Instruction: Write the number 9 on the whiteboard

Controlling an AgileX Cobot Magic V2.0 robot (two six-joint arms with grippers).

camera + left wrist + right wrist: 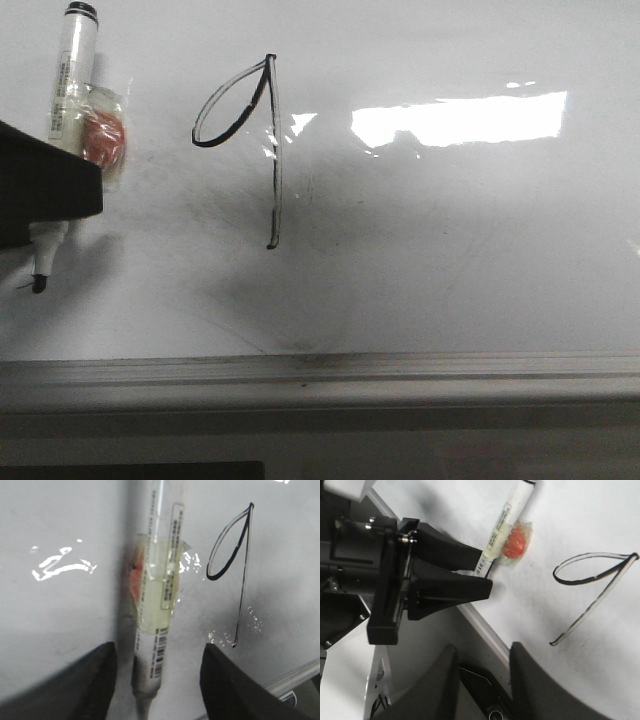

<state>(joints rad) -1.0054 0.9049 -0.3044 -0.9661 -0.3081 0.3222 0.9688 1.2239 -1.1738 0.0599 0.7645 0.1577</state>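
You are looking at the large glossy white whiteboard, which is serving as the counter here, with its grey metal frame edge running along the near side. The thin black number 9 is sitting toward the far left part of the board, well clear of the near frame edge: a narrow slanted teardrop loop joining a long straight stem. A bright glare patch is lying just to the right of it, and faint grey smudges are spreading around the stem's lower end.

Your left gripper is open around the white-barrelled marker pen, which has a clear tape wrap with an orange-red patch around its middle. In the front view the pen's dark tip is pointing toward the near edge at the board's left side, well apart from the 9.

Your right gripper is hanging above the near frame edge with its two dark fingers spread and nothing between them.
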